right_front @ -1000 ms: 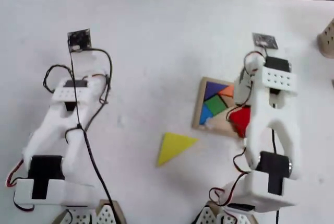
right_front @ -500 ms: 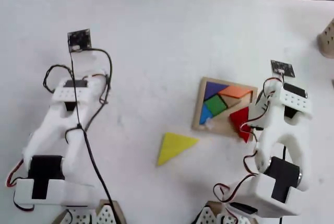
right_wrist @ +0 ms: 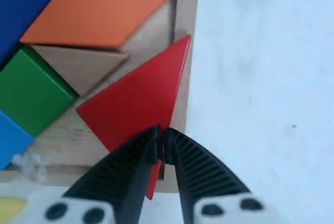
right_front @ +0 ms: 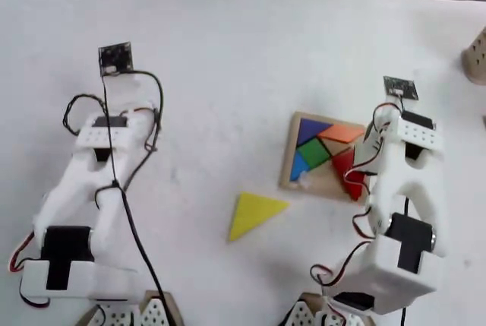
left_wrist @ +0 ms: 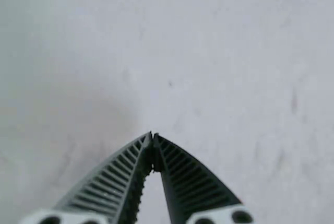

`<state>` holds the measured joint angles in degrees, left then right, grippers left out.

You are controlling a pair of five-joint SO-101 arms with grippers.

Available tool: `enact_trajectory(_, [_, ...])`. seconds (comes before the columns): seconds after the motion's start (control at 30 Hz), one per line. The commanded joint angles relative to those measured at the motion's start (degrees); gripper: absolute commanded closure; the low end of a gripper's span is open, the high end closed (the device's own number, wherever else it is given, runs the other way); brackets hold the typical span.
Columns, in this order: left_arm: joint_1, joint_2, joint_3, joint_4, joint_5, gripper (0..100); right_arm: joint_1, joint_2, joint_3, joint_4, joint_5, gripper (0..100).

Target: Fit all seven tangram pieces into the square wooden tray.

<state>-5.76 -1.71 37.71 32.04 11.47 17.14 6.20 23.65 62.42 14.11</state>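
We take the square wooden tray as our landmark. Inside it we see a dark blue triangle, with an orange parallelogram touching it along the same side of the tray. A green square sits near the tray's middle, and a light blue piece lies just beside the square. Between the parallelogram and the square a triangle of bare wood shows.

The red triangle lies askew in the tray, one point and one edge resting over the tray's rim. The yellow triangle lies outside the tray on the white table, near the corner where the light blue piece sits.

The right gripper is above the red triangle at the tray's rim. Its jaws are drawn together with the tips meeting, and we cannot tell whether they touch the piece. The left gripper is well apart from the tray, over bare table, its jaws pressed together on nothing.
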Motion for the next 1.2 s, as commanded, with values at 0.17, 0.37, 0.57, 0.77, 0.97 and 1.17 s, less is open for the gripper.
enact_trajectory(0.17, [0.92, -0.13, -3.16, -1.32, 0.53, 98, -4.26, 5.49, -9.32, 1.71, -2.29, 98.0])
enact_trajectory(0.37, [0.92, -0.13, -3.25, -1.32, 0.53, 98, -4.09, 3.38, -11.34, 5.14, -2.90, 98.0])
enact_trajectory(0.57, [0.92, -0.13, -3.25, -1.32, 0.53, 98, -3.56, -0.31, -10.99, 11.12, -2.90, 98.0])
enact_trajectory(0.77, [0.92, -0.13, -3.25, -1.32, 0.53, 98, -4.09, -5.76, -7.47, 14.81, -2.90, 98.0])
enact_trajectory(0.97, [0.92, -0.22, -3.16, -1.23, 0.53, 98, -9.10, -19.12, 6.51, 10.95, -2.81, 98.0])
enact_trajectory(1.17, [-0.31, -0.57, -3.08, -0.44, 0.53, 98, -17.01, -30.55, 17.93, 5.23, -2.46, 97.7])
